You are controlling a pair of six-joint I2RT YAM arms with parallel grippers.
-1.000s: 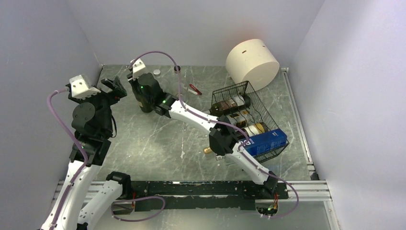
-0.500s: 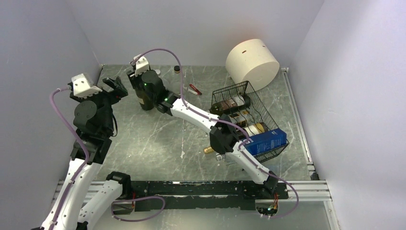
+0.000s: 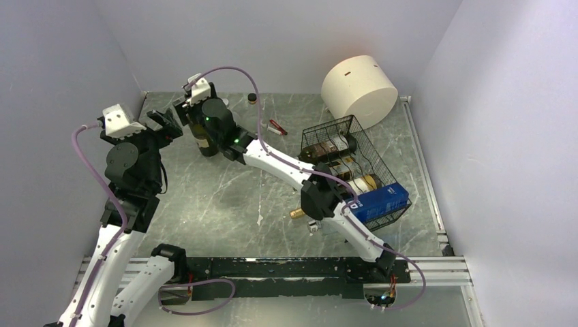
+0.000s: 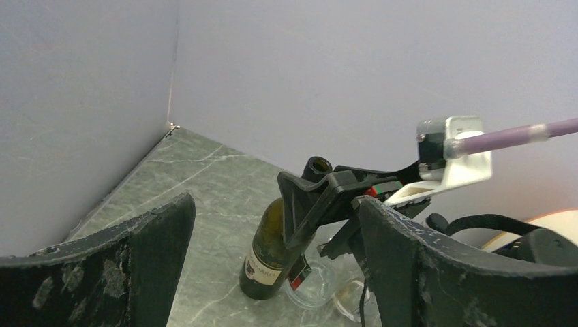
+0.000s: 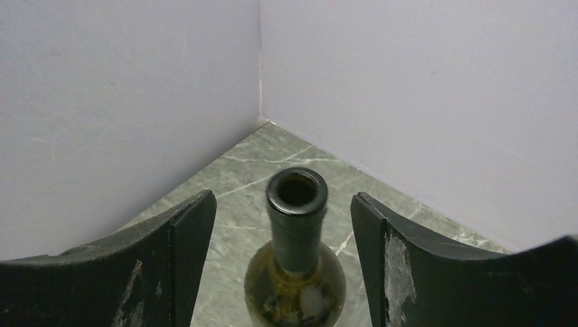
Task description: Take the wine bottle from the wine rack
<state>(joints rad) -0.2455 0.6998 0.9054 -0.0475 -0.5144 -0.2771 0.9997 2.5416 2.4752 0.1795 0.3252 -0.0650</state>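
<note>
The wine bottle (image 3: 202, 144) stands upright on the table (image 3: 218, 197) near the back left corner, well apart from the wine rack (image 3: 368, 153) on the right side. The right arm stretches across the table to it. In the right wrist view the right gripper (image 5: 281, 203) has its jaws spread, one finger on each side of the bottle's neck, with a gap showing on both sides so that neither finger presses on the glass. The left gripper (image 4: 274, 201) is also spread wide and holds nothing. It points at the bottle from the left, and its camera shows the bottle's label, its open mouth and the right arm's fingers around the neck. Compared with a second ago, the bottle has not shifted from its spot. The right wrist has risen slightly above the bottle. The left wrist has barely moved, and the two grippers sit just beside each other in the top view. The rack looks unchanged, with three bottles (image 3: 328, 148) lying in its rows and a blue box (image 3: 379, 200) at its near end. A cream cylinder (image 3: 359, 88) lies behind the rack against the back wall.
</note>
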